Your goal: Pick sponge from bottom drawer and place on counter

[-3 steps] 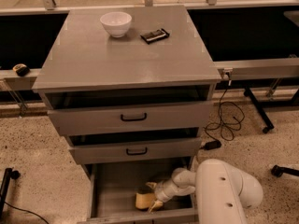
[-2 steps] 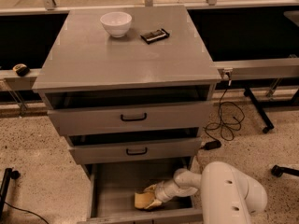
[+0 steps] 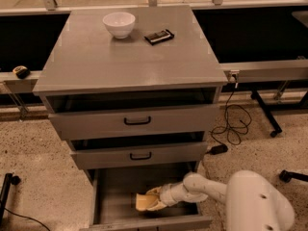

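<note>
Down in the bottom drawer [image 3: 114, 186], the end effector [image 3: 155, 200] pinches the sponge [image 3: 142, 202].
Its fingers are pressed onto the right end of the pale yellow block, which sits tilted over the drawer's grey floor, near the front wall and a little right of the middle. The white arm [image 3: 204, 188] reaches in from the right, under the two partly pulled-out upper drawers [image 3: 137, 121]. Up on the table [image 3: 120, 64], a white bowl [image 3: 119, 24] and a dark flat packet [image 3: 159, 36] lie near the back edge, just beside each other but apart.
</note>
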Robot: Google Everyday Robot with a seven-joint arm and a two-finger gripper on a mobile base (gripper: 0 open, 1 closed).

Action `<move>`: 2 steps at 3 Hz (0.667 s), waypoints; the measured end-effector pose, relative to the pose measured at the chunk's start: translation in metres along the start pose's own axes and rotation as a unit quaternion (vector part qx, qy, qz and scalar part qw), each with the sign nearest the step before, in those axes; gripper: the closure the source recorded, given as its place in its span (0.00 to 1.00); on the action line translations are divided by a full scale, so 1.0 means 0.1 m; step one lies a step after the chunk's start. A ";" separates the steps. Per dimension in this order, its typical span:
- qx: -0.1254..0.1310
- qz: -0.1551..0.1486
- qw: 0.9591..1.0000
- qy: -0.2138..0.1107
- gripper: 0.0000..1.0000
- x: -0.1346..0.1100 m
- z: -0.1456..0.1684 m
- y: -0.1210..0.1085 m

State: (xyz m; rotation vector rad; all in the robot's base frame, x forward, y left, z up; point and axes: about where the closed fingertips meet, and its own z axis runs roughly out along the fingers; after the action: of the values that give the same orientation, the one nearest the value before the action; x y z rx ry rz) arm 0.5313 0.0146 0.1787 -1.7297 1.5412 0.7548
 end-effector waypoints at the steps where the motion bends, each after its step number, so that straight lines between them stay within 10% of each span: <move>1: 0.066 -0.072 0.995 -0.025 1.00 -0.64 -0.62 -0.22; 2: 0.085 -0.124 0.987 -0.048 1.00 -1.39 -1.27 -0.07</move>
State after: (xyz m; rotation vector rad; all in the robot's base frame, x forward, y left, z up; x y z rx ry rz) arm 0.5179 -0.0052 0.3651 -1.6927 1.2577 0.5564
